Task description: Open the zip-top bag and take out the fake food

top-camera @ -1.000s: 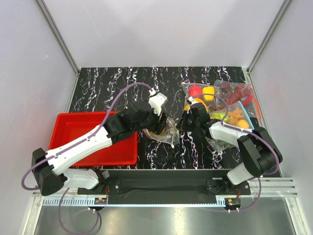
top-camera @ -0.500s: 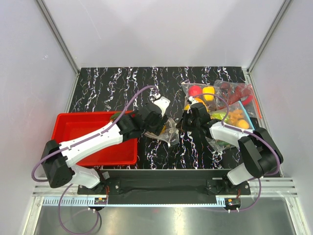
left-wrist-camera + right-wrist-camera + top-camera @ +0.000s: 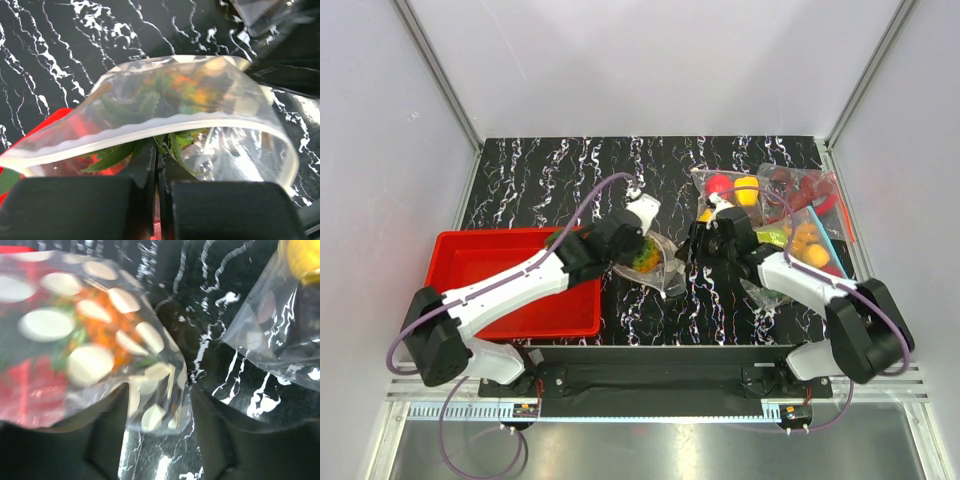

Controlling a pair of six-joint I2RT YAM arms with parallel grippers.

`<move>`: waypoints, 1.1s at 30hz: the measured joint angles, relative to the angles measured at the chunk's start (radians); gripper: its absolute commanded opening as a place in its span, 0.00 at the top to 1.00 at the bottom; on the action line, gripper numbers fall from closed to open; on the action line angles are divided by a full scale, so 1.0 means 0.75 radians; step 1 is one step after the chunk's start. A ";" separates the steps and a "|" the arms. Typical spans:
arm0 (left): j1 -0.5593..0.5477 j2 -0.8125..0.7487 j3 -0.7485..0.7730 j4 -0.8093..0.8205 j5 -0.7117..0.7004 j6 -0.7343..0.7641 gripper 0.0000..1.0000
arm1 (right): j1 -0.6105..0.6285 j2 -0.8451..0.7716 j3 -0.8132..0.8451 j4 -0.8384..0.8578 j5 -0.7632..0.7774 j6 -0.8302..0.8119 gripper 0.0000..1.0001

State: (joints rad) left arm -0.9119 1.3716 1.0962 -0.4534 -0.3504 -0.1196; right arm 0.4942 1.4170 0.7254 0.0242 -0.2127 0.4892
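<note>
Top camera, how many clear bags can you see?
4: the zip-top bag at centre; piled at right, the red-and-yellow ball bag, the red pepper bag, the blue-strip bag. More may be hidden.

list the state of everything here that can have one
zip-top bag: mouth open
fake food: inside the bag
left gripper: shut, at the bag's mouth
right gripper: open, the bag's dotted edge between its jaws
</note>
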 measured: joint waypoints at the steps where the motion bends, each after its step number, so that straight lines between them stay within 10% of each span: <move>1: 0.037 -0.027 -0.027 0.023 0.033 0.010 1.00 | 0.000 -0.034 0.000 -0.014 -0.003 -0.016 0.36; 9: 0.234 -0.253 -0.190 0.115 0.196 0.019 1.00 | -0.015 -0.147 0.043 0.006 -0.093 -0.116 0.14; 23: 0.294 -0.380 -0.297 0.156 0.334 -0.017 1.00 | -0.039 0.370 0.222 0.325 -0.476 -0.098 0.12; 28: 0.306 -0.403 -0.298 0.176 0.361 -0.016 1.00 | -0.049 0.491 0.261 0.424 -0.641 -0.056 0.35; 33: 0.323 -0.403 -0.299 0.190 0.386 -0.016 1.00 | -0.050 0.552 0.270 0.493 -0.774 -0.019 0.90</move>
State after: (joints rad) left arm -0.6697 1.0691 0.8722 -0.3107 -0.0612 -0.1318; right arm 0.4568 1.8313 0.9279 0.3943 -0.7933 0.4747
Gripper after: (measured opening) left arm 0.012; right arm 0.290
